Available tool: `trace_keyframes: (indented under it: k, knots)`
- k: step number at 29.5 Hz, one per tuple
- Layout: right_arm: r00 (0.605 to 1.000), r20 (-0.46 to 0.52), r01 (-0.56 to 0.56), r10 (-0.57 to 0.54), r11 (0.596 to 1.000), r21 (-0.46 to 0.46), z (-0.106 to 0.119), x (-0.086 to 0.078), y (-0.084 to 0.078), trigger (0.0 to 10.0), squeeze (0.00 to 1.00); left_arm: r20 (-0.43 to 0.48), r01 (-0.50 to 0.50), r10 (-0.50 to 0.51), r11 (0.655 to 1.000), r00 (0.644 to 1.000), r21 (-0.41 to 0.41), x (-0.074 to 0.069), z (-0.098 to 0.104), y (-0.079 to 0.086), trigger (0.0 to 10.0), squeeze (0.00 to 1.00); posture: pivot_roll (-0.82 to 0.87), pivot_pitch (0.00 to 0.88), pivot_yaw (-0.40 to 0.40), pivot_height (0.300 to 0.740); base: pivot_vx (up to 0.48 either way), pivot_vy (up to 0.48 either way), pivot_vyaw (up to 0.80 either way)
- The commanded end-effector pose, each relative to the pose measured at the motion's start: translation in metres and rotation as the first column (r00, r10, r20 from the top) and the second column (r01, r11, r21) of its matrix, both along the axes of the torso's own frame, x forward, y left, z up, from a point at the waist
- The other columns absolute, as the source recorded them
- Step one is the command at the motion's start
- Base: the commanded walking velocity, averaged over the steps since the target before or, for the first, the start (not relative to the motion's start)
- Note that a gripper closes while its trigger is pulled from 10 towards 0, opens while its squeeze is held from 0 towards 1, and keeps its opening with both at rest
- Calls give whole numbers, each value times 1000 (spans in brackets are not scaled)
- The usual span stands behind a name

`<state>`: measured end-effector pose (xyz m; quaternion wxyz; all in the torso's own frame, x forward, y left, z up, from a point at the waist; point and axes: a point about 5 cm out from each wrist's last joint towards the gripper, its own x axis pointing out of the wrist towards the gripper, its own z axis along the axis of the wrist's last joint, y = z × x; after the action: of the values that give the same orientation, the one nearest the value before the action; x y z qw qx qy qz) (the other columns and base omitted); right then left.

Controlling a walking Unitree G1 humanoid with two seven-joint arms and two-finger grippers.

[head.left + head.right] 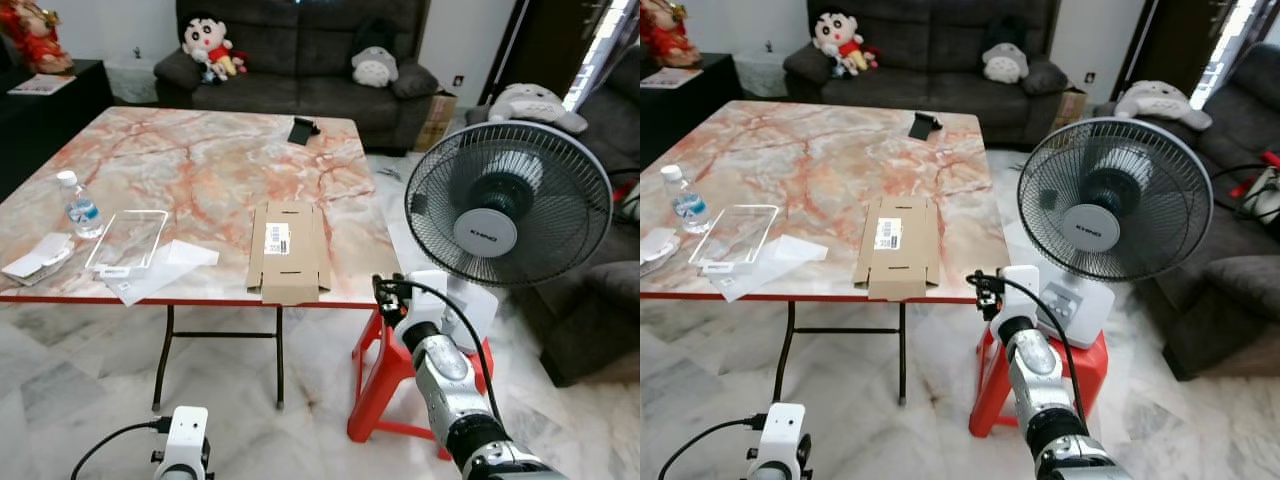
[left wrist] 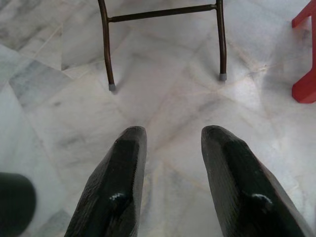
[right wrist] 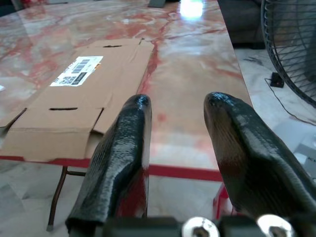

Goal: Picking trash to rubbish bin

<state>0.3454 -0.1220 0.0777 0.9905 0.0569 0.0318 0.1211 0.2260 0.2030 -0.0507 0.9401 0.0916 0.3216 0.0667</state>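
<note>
A flattened brown cardboard box (image 1: 288, 245) with a white barcode label lies at the near edge of the marble-patterned table (image 1: 200, 160). To its left lie a white sheet (image 1: 160, 268), a clear plastic tray (image 1: 128, 240), a white packet (image 1: 38, 258) and a small water bottle (image 1: 78, 205). My right gripper (image 3: 178, 101) is open and empty, held just off the table's near right corner and pointing at the bare table top to the right of the box (image 3: 79, 98). My left gripper (image 2: 174, 131) hangs low and open over the marble floor.
A standing fan (image 1: 505, 205) sits on a red stool (image 1: 385, 380) close to my right arm (image 1: 445, 375). Metal table legs (image 2: 106, 47) stand ahead of the left gripper. A small black object (image 1: 303, 130) lies at the table's far edge. A dark sofa (image 1: 300, 60) with plush toys stands behind.
</note>
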Motion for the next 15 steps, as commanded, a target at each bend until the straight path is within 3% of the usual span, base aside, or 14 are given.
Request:
trace_keyframes:
  k: [1,10,15]
  knots:
    - [1000,-2,10,-10,1000,-8,1,1,-5,10000,0,8,-7,7,1000,1000,-12,2,1,-4,10000,0,-26,11,-44,740,0,304,0]
    - [1000,0,11,-11,1000,-6,1,1,-5,10000,0,18,-3,3,1000,1000,-10,5,3,-4,10000,0,-26,12,-41,740,0,301,0]
    - [1000,-2,11,-11,1000,-6,0,1,-5,10000,0,52,10,-11,1000,999,5,12,8,-5,10000,0,-27,14,-42,740,0,0,0]
